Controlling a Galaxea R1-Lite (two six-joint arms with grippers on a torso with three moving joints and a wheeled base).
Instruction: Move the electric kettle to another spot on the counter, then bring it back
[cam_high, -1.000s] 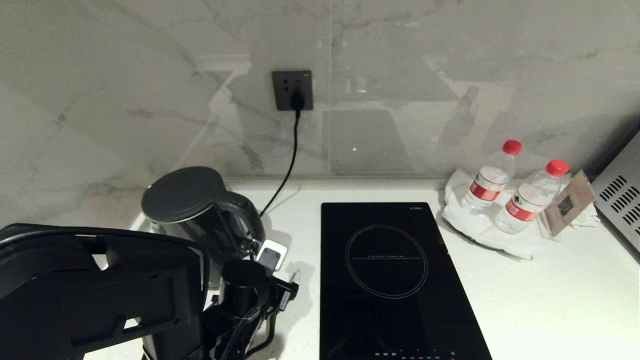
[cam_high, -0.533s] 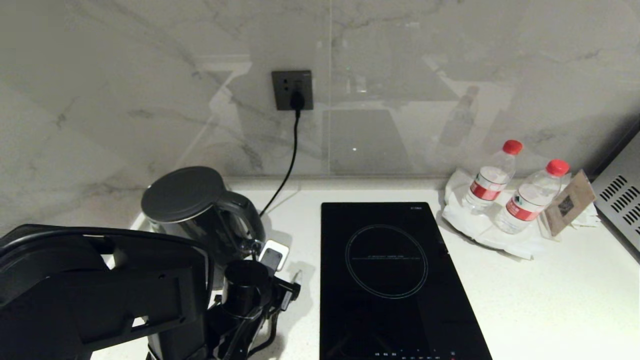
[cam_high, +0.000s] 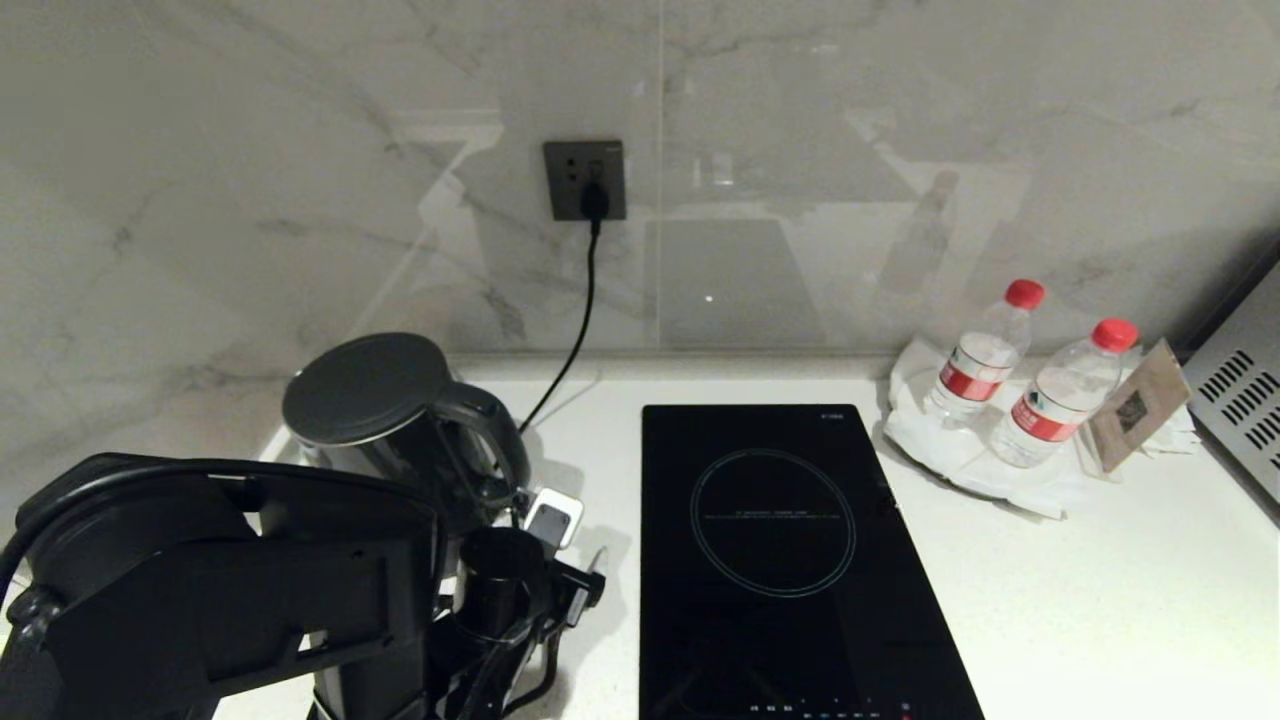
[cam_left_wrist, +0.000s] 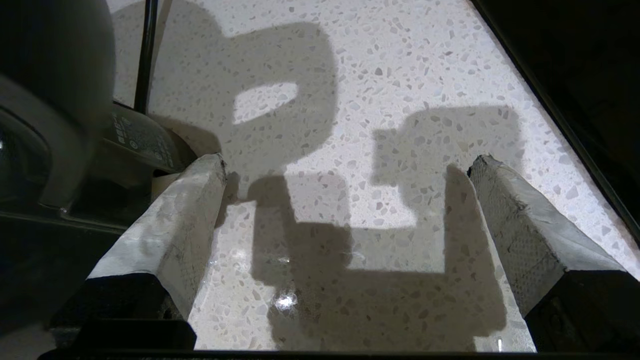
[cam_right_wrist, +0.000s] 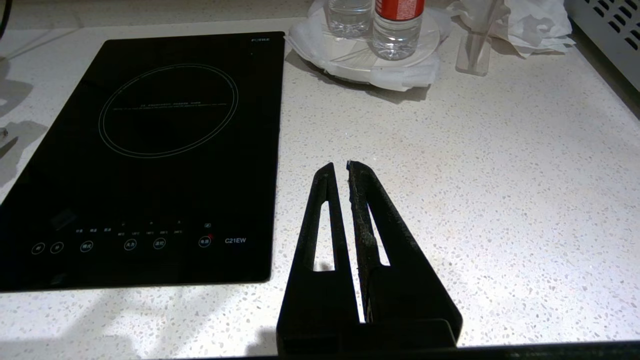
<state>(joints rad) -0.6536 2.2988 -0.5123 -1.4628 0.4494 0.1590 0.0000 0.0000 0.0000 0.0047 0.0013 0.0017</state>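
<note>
Presently, my findings from the remote station:

Kettle: the electric kettle (cam_high: 400, 420) stands upright at the rear left of the counter (cam_high: 1100, 600), lid on, loop handle turned toward the induction hob (cam_high: 780, 540). I see nothing gripping it.

Kettle surroundings: a black cord (cam_high: 575, 330) runs from the wall socket (cam_high: 585, 180) down behind the kettle. In my left wrist view the dark kettle body (cam_left_wrist: 45, 100) fills one side, with its base (cam_left_wrist: 140, 142) just beside one fingertip.

Left gripper (cam_left_wrist: 345, 170): I read the claw as spread wide, both padded fingers (cam_left_wrist: 180, 220) apart over bare speckled counter, with nothing between them. It sits just in front of the kettle, on the handle side.

Right gripper (cam_right_wrist: 340, 167): fingers pressed together, empty, hanging above open counter to the right of the hob.

Other items: two water bottles (cam_high: 1020, 380) with red caps stand on a white plate (cam_high: 950, 450) at the rear right; a small card (cam_high: 1140, 400) leans just beside them; a vented metal appliance (cam_high: 1240, 390) sits at the far right edge.
</note>
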